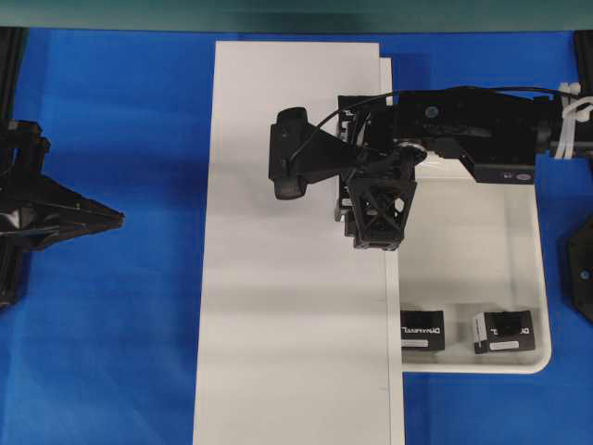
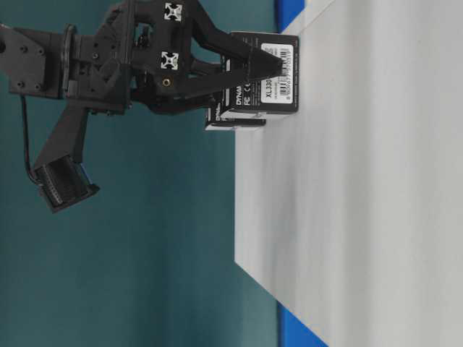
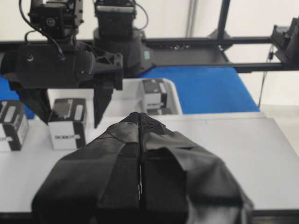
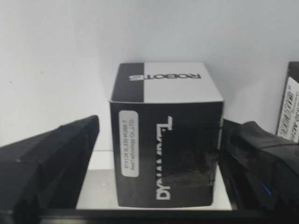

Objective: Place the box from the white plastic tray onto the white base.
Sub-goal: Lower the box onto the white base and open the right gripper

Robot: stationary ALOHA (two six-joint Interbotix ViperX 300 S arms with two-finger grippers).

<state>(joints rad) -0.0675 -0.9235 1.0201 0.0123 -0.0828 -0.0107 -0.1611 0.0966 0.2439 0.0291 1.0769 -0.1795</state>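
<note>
Right hand [image 4: 161, 154] hangs over the white base [image 1: 278, 278], fingers spread, the box [image 4: 166, 135] standing on the base between them with a gap at each side. Left hand [image 3: 140, 154] is pressed together, well apart. One white plastic tray [image 1: 482, 241] holds two look-alike boxes [image 1: 422, 329]. A second box [image 3: 11, 126] stands on the base.

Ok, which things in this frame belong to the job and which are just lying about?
In the job: box standing on the white base; open right claw straddling it; white plastic tray.

Lying about: second box on the base; two boxes in the tray; shut left claw; blue table.
</note>
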